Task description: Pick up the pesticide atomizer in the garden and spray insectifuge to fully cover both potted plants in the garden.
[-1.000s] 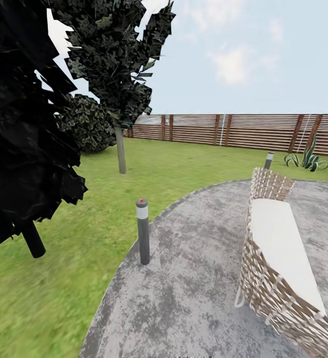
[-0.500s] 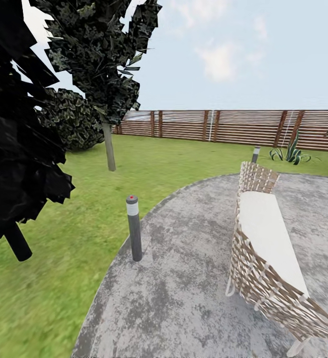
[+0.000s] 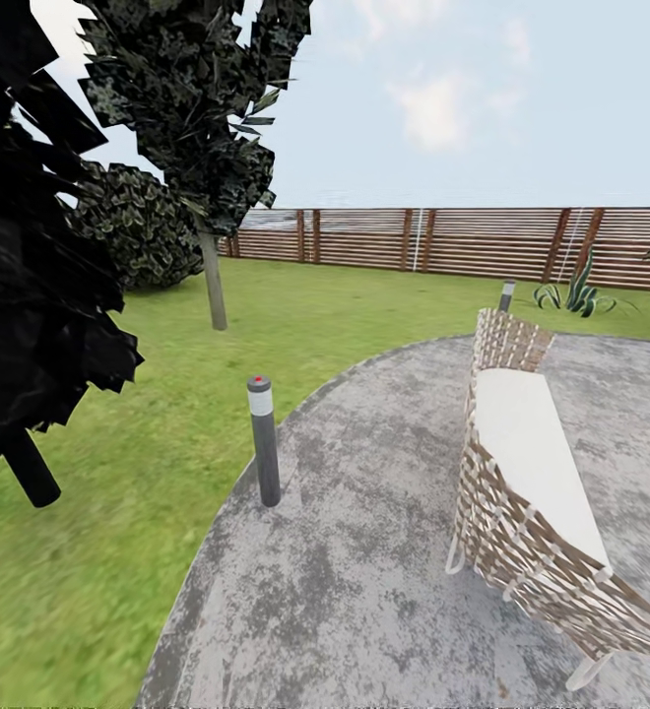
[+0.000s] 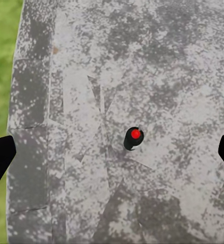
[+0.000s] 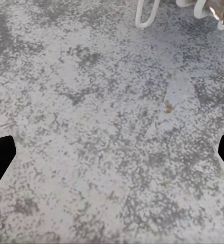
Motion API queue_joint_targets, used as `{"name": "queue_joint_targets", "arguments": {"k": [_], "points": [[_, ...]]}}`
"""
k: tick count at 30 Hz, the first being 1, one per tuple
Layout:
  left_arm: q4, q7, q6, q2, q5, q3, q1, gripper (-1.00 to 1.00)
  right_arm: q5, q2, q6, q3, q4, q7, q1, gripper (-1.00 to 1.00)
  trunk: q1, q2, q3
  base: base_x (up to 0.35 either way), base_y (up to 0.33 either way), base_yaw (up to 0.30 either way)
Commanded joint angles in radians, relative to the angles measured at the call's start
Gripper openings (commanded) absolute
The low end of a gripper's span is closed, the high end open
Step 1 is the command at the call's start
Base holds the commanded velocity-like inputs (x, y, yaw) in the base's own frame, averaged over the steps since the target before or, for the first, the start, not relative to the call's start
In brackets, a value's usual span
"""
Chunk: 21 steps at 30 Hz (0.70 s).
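I'm almost still: green lawn (image 3: 118,551) at 9 o'clock, grey bollard with red cap (image 3: 263,440), woven wicker bench (image 3: 532,492) at 3 o'clock. Atomizer below my left tool, potted plants unseen; nothing done yet. Both tools wide open, empty.

- Even, bright daylight is seen across the head view; no cast shadows are found under the bollard (image 3: 263,440) or wicker bench (image 3: 532,492).
- Near tree foliage (image 3: 30,246) is rendered almost black.
- Grass (image 3: 79,591) is smeared at lower left.
- Wrist-view paving (image 5: 112,127) is rendered grainy and soft.
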Motion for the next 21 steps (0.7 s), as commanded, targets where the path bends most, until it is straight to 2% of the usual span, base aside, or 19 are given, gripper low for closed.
{"name": "queue_joint_targets", "arguments": {"k": [1, 21], "points": [[0.001, -0.001, -0.003, 0.000, -0.002, -0.001, -0.001, 1.00, -0.007, 0.000, -0.003, 0.001, 0.001, -0.001, -0.001, 1.00, 0.004, -0.008, -0.006, 0.000, 0.000, 0.000], [0.002, -0.001, -0.003, 0.000, -0.002, -0.001, -0.001, 1.00, -0.007, 0.000, -0.003, 0.001, -0.002, 0.000, -0.001, 1.00, 0.081, -0.148, -0.101, 0.000, 0.000, 0.000]]}}
